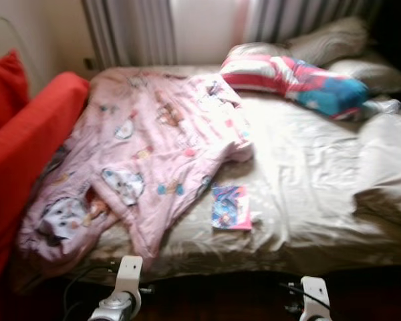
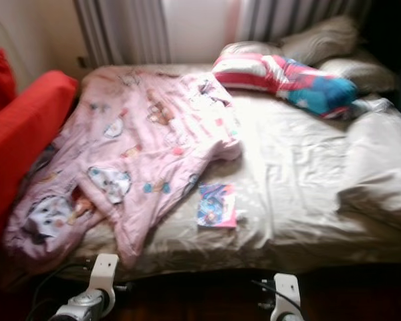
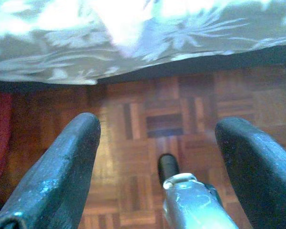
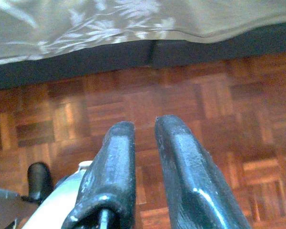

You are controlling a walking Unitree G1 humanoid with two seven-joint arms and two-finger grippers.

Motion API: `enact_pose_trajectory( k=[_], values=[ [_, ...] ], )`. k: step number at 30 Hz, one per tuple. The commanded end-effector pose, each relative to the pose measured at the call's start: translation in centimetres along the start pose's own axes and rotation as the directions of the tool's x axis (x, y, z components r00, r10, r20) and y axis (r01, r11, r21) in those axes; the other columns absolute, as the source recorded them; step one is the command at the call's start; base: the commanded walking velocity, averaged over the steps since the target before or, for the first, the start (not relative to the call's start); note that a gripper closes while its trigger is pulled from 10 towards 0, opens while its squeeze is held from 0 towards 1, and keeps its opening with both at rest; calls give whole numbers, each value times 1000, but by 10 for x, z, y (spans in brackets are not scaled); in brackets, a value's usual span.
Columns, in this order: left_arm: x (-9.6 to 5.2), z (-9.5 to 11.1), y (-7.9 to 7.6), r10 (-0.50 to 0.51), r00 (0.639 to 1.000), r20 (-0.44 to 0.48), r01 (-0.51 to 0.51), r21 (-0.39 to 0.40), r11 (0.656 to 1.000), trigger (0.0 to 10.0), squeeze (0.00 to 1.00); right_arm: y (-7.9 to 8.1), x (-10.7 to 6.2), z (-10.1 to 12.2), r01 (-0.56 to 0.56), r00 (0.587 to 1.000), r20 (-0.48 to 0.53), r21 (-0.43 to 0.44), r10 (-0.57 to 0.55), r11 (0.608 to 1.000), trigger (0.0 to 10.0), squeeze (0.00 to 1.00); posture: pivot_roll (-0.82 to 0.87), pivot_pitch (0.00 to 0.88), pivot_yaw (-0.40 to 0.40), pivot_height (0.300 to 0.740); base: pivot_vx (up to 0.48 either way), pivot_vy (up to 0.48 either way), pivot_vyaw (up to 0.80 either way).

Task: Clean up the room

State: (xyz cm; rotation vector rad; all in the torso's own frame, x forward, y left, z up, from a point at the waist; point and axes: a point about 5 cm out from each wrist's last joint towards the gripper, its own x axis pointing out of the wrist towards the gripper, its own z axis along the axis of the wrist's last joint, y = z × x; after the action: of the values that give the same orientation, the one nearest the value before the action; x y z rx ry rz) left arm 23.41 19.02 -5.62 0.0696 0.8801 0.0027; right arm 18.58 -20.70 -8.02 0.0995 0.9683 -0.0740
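Head view: 1 pink blanket (image 1: 140, 154), 1 booklet (image 1: 230, 208) on bed (image 1: 307, 174); left gripper (image 3: 157, 143) jaws wide apart, right gripper (image 4: 144, 131) jaws nearly closed, empty.

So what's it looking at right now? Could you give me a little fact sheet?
place: bed with beige sheet, parquet floor below
on bed: crumpled pink blanket; small colourful book; striped pillow
beside bed: red sofa, on robot's left
left gripper: open, low over floor
right gripper: shut, low over floor
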Motion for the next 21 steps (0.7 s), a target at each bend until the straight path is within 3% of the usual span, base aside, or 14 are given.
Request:
enact_pose_trajectory(
  k=[1,21],
  values=[
    [-1,-8,6,11,1000,-23,-12,-11,1000,10000,0,5,0,-5,-8,1000,-7,29,8,1000,10000,0,-3,16,20,740,0,0,0],
    [-1,-8,4,0,1000,-16,0,-56,998,10000,0,4,0,-3,0,1000,6,35,0,999,10000,0,-2,32,15,740,0,0,0]
  ],
)
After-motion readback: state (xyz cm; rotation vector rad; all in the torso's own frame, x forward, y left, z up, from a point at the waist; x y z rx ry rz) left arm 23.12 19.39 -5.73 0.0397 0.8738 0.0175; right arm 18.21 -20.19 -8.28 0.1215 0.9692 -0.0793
